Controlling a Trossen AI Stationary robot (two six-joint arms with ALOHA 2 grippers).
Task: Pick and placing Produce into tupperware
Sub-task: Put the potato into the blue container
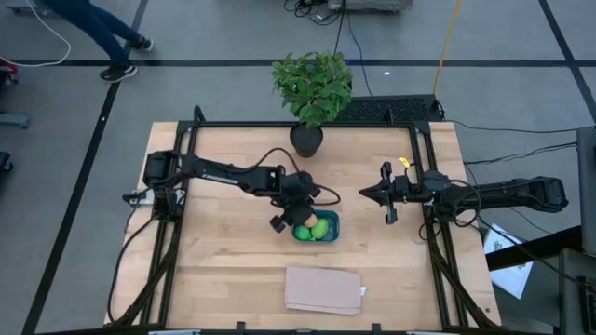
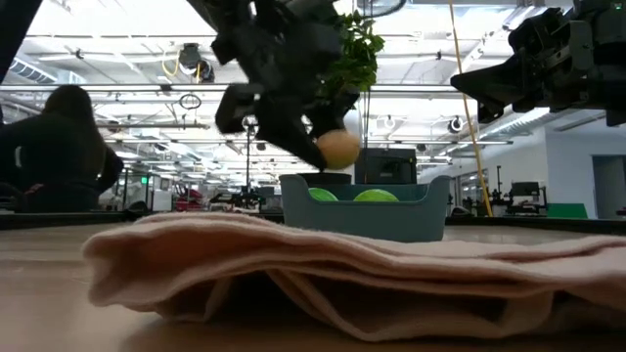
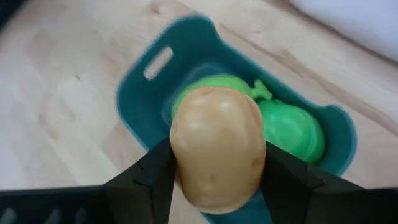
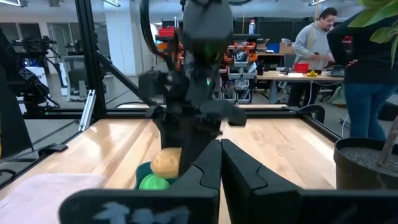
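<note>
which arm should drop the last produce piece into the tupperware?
Left. The left gripper holds the orange-tan piece directly over the tupperware, where two green pieces lie. The right gripper waits off to the side.

- Floor (image 1: pixel 214 37): grey, crossed by dark tape lines and loose cables.
- Ceiling (image 2: pixel 127 59): white trusses carrying bright strip lights.
- Workbenches (image 4: pixel 280 71): cluttered with equipment, at the far side of the room.
- People (image 4: pixel 364 68): standing beside the workbenches.

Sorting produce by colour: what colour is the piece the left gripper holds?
Orange-tan, clearest in the left wrist view, held over the tupperware.
</note>
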